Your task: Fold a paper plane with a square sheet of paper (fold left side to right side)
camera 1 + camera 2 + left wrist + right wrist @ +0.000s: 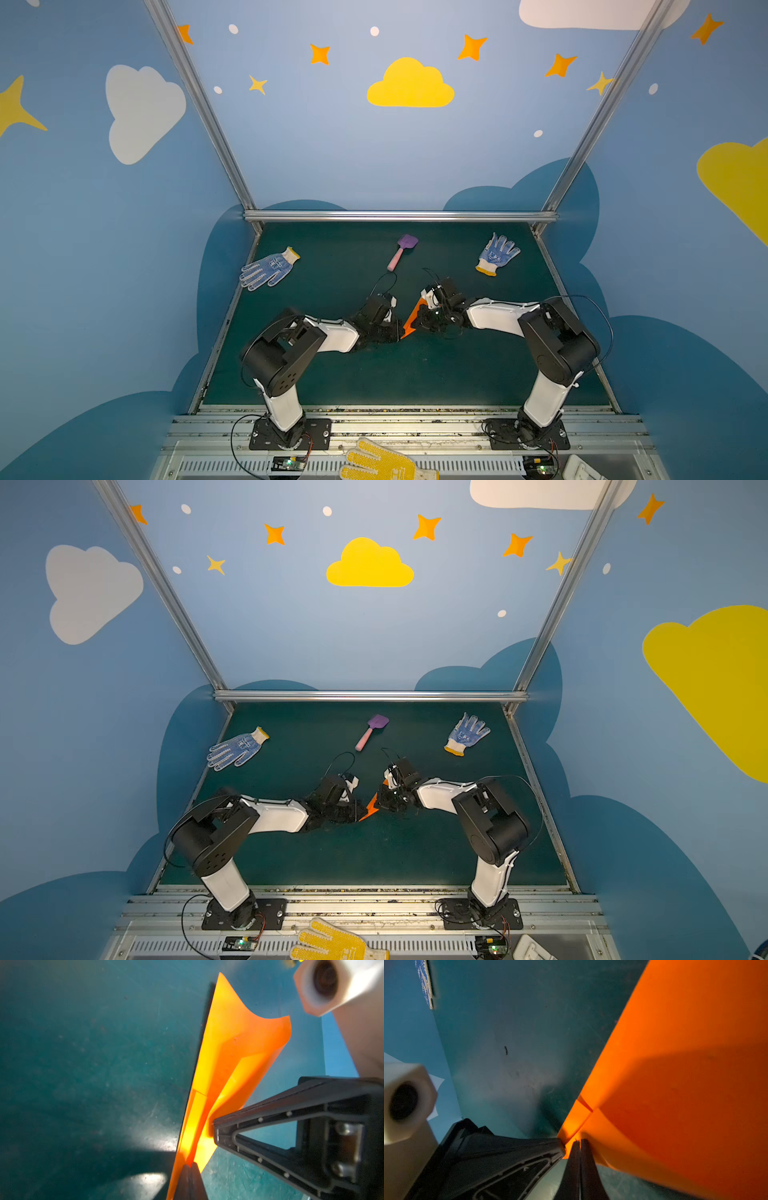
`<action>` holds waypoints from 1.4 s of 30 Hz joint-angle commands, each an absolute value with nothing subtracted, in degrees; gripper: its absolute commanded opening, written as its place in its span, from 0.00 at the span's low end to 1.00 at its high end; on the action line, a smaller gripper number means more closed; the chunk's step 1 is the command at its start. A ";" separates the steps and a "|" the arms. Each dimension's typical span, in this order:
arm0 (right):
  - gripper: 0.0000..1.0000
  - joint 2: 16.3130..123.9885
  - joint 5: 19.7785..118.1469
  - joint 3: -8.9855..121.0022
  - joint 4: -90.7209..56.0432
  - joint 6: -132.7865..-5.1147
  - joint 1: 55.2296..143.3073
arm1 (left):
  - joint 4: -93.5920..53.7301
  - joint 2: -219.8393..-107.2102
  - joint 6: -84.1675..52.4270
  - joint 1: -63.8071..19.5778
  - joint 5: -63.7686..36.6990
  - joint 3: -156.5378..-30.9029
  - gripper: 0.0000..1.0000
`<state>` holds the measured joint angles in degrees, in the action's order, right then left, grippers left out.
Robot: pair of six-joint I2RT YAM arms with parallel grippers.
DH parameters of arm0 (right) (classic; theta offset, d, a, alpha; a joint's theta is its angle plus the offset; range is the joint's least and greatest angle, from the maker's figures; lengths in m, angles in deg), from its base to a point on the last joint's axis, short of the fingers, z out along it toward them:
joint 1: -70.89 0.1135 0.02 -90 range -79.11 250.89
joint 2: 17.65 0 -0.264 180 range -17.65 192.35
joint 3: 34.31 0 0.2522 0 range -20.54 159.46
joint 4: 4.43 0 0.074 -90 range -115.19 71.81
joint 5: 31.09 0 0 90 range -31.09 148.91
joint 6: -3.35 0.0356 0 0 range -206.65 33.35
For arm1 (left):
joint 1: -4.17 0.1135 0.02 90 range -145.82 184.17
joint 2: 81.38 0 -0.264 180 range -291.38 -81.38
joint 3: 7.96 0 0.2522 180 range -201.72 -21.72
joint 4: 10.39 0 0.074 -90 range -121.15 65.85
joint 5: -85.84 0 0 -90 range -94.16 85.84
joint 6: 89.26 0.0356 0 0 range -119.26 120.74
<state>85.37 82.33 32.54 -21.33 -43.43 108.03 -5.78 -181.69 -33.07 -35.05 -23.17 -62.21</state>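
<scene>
Just beyond the pink handle end of the spatula (400,251), on its camera-ward side: the orange paper (412,316), folded into a slim pointed shape with creased flaps. Pinched at its pointed end, the end farther from the spatula, by the left end effector (190,1166), fingers fully closed on the layers. Gripped right beside that by the right end effector (579,1142), likewise fully closed on the paper, tips of the two end effectors nearly touching. Low along the desk rather than standing on edge, with one flap curling outward in the left wrist view. No telling about contact between the long edge and the desk (415,374); only a thin dark shadow along it.

To the left of the spatula, close to the desk's side edge, a blue-dotted glove (268,269) with its yellow-trimmed cuff turned toward the spatula. To the right of the spatula, a second blue-dotted glove (497,254), cuff toward the camera, fingers spread. Far nearer the camera than the spatula, off the desk on the metal rail (415,430), a yellow dotted glove (382,461).
</scene>
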 commanded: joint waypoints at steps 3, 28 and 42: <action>0.00 85.57 81.75 34.19 -23.68 -45.23 109.83 | -9.12 -183.71 -31.79 -34.89 -22.76 -60.83 0.03; 0.00 86.50 78.34 27.48 -24.43 -48.69 99.18 | -10.18 -183.60 -30.64 -34.99 -22.97 -61.09 0.03; 0.00 88.08 75.23 26.53 -28.73 -48.51 87.38 | -9.96 -183.58 -30.65 -34.99 -23.26 -60.93 0.03</action>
<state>85.33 85.17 29.10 -20.08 -48.19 90.74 -5.63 -181.78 -31.43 -34.98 -23.41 -62.21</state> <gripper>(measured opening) 0.047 0.047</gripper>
